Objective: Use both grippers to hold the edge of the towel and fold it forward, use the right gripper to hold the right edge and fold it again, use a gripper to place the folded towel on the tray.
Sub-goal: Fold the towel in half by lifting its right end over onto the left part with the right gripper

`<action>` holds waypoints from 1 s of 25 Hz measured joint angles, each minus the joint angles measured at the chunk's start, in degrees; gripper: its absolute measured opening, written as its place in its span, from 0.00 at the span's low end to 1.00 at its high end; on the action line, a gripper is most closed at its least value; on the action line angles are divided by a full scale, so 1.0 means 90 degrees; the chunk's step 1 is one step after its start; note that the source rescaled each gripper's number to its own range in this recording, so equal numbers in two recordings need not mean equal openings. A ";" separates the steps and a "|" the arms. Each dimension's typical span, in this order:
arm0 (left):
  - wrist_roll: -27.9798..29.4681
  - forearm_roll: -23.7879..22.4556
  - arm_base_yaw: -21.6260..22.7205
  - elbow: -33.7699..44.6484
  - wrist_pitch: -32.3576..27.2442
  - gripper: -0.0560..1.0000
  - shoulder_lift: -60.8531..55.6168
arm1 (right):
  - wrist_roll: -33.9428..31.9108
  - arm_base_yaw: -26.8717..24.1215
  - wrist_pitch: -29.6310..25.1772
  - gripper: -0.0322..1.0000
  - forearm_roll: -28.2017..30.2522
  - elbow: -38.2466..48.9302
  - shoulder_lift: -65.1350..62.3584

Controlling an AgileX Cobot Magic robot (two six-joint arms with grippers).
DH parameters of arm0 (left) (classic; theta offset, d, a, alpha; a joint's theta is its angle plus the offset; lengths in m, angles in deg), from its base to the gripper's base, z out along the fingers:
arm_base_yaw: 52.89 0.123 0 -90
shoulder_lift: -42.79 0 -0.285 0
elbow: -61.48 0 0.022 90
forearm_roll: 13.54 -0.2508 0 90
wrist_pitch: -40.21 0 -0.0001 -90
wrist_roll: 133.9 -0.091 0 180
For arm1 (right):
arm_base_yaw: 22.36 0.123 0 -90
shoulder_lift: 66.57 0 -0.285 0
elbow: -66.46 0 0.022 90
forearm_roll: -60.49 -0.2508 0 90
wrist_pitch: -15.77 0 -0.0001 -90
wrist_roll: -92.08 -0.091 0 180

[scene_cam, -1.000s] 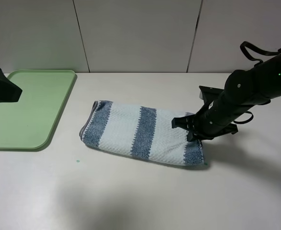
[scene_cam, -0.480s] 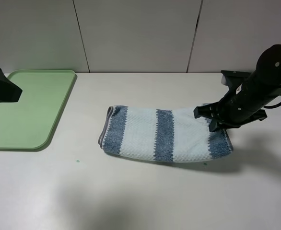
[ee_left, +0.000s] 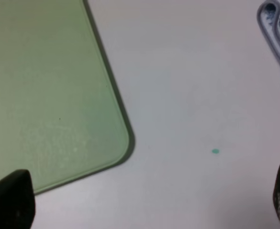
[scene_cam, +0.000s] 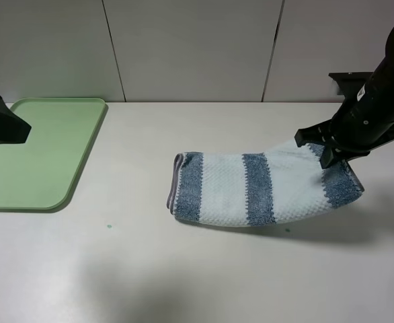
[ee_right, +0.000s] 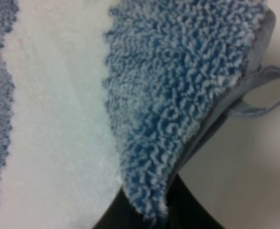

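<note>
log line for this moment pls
right end effector: shut on towel right edge, raised | left end effector: open, by tray | towel: folded, rest on table

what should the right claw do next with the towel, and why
Probably swing the right claw up and leftward, carrying the pinched right edge over the towel. The claw is shut on that end, which is lifted off the table, while the rest lies flat as one long strip, so the second fold looks undone.
</note>
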 joint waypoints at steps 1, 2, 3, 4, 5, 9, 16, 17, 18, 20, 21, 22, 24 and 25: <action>0.0000 0.0000 0.0000 0.0000 0.0000 1.00 0.0000 | 0.0000 0.0000 -0.0164 0.08 0.0035 -0.0119 0.0000; 0.0000 0.0000 0.0000 0.0000 0.0000 1.00 0.0000 | 0.0000 0.0000 -0.0320 0.08 0.0042 -0.0230 0.0000; 0.0000 0.0000 0.0000 0.0000 0.0000 1.00 0.0000 | 0.0000 0.0000 -0.0451 0.08 0.0048 -0.0312 -0.0008; 0.0000 0.0000 0.0000 0.0000 0.0000 1.00 0.0000 | 0.0000 0.0000 -0.0544 0.08 0.0048 -0.0394 -0.0021; 0.0000 0.0000 0.0000 0.0000 0.0000 1.00 0.0000 | 0.0000 0.0000 -0.0629 0.08 0.0048 -0.0460 -0.0045; 0.0000 0.0000 0.0000 0.0000 0.0000 1.00 0.0000 | 0.0000 0.0092 -0.0911 0.08 0.0098 -0.0711 -0.0194; 0.0000 0.0000 0.0000 0.0000 0.0000 1.00 0.0000 | -0.0196 0.0634 -0.1033 0.08 0.0121 -0.0864 -0.0229; 0.0000 0.0000 0.0000 0.0000 0.0000 1.00 0.0000 | -0.0239 0.0711 -0.1025 0.08 0.0121 -0.0864 -0.0229; 0.0000 0.0000 0.0000 0.0000 0.0000 1.00 0.0000 | -0.0280 0.0783 -0.1025 0.08 0.0121 -0.0864 -0.0229; 0.0000 0.0000 0.0000 0.0000 0.0000 1.00 0.0000 | -0.0385 0.0926 -0.1013 0.08 0.0134 -0.0864 -0.0229; 0.0000 0.0000 0.0000 0.0000 0.0000 1.00 0.0000 | -0.0450 0.1007 -0.1003 0.08 0.0134 -0.0864 -0.0229; 0.0000 0.0000 0.0000 0.0000 0.0000 1.00 0.0000 | -0.0515 0.1075 -0.0974 0.08 0.0134 -0.0864 -0.0229; 0.0000 0.0000 0.0000 0.0000 0.0000 1.00 0.0000 | -0.0624 0.1234 -0.0899 0.08 0.0140 -0.0864 -0.0229; 0.0000 0.0000 0.0000 0.0000 0.0000 1.00 0.0000 | -0.0693 0.1306 -0.0870 0.08 0.0140 -0.0864 -0.0229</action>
